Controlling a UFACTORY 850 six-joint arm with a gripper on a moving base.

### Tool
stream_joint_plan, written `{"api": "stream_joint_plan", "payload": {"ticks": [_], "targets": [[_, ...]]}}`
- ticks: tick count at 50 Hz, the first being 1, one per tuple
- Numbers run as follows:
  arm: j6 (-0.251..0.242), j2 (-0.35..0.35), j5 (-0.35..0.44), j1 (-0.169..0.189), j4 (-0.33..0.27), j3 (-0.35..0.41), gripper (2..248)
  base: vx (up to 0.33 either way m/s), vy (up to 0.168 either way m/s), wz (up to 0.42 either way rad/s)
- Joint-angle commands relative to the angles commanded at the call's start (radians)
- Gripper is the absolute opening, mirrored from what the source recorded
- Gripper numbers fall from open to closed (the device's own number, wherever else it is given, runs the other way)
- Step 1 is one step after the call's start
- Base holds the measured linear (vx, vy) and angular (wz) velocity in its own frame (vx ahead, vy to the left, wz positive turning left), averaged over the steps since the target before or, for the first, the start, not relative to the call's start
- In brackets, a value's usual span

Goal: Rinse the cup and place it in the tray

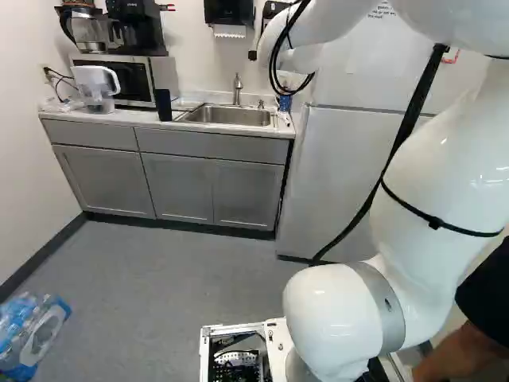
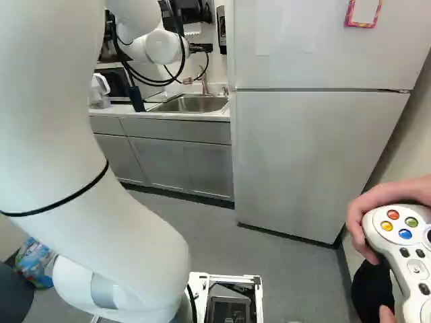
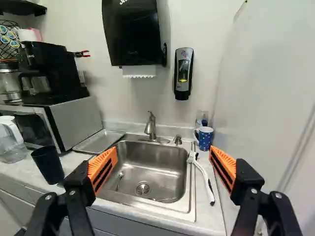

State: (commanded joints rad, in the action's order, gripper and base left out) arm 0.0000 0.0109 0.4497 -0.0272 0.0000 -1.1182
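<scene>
My gripper is over the counter by the sink; in the wrist view the gripper stands wide open, nothing between its orange pads. Past its fingers lies the steel sink with its faucet. A dark cup stands on the counter beside one finger, near the microwave; the left base view shows that dark cup upright. A flat metal tray rests between microwave and sink. On the sink's other side, by the fridge, is a blue dotted mug.
A white-handled brush lies along the sink's rim. Microwave, coffee maker and pitcher line the counter. A soap dispenser and towel dispenser hang above. The fridge adjoins; a hand holds a controller close by.
</scene>
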Motion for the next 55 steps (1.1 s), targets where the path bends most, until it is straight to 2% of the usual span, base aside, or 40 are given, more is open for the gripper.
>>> {"api": "stream_joint_plan", "payload": {"ticks": [55], "targets": [[0.000,0.000,0.000,0.000,0.000,0.000,247,0.001,0.000,0.000]]}}
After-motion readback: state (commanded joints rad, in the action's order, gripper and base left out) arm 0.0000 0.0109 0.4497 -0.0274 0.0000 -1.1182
